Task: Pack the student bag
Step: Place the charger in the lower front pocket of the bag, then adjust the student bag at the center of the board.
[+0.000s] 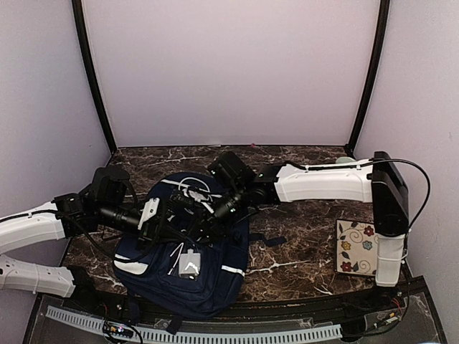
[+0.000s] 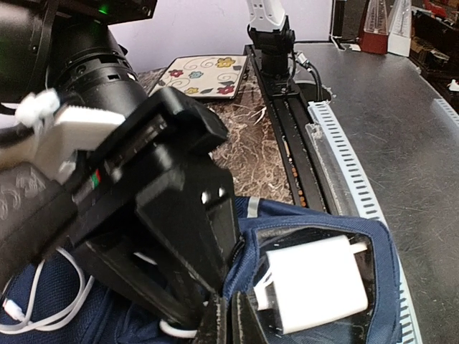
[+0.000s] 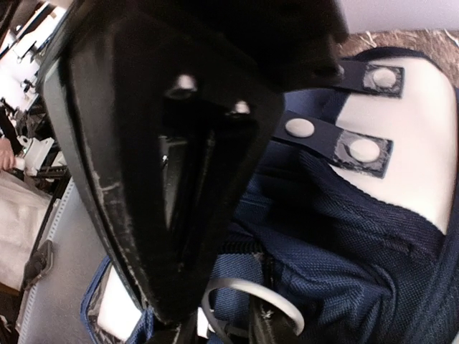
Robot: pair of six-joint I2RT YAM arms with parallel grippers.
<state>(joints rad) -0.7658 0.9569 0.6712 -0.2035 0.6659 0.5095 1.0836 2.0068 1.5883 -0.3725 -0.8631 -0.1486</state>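
Left gripper (image 2: 226, 322): arm low, clamped on pocket rim of navy-blue striped fabric backpack (image 1: 208, 287).
Right gripper (image 3: 222, 326): arm folded leftward, jaws narrowly parted.

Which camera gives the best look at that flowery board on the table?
The top external view: the floral board lies flat beside the right arm's base, seen from above. The left wrist view shows it small and at a slant. The right wrist view doesn't show it.
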